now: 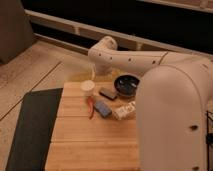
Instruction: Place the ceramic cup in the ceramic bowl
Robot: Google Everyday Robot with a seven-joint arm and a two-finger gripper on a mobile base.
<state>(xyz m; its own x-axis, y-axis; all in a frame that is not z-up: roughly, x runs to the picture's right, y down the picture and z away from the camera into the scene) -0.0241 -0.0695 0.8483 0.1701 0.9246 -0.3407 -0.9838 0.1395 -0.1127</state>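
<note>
The cream-white ceramic cup [88,88] stands upright near the far left corner of the wooden table [90,145]. The dark blue-black ceramic bowl [126,85] sits to its right at the table's far edge, apart from the cup. My arm reaches in from the right and bends down at the wrist [102,50]. The gripper [93,74] hangs just above and behind the cup, at the table's far edge.
A small dark rectangular block [107,93] lies between cup and bowl. A blue object [103,108] and a red-handled tool [91,106] lie in front of the cup. A white labelled bottle [125,111] lies on its side. A dark mat [30,130] covers the floor on the left.
</note>
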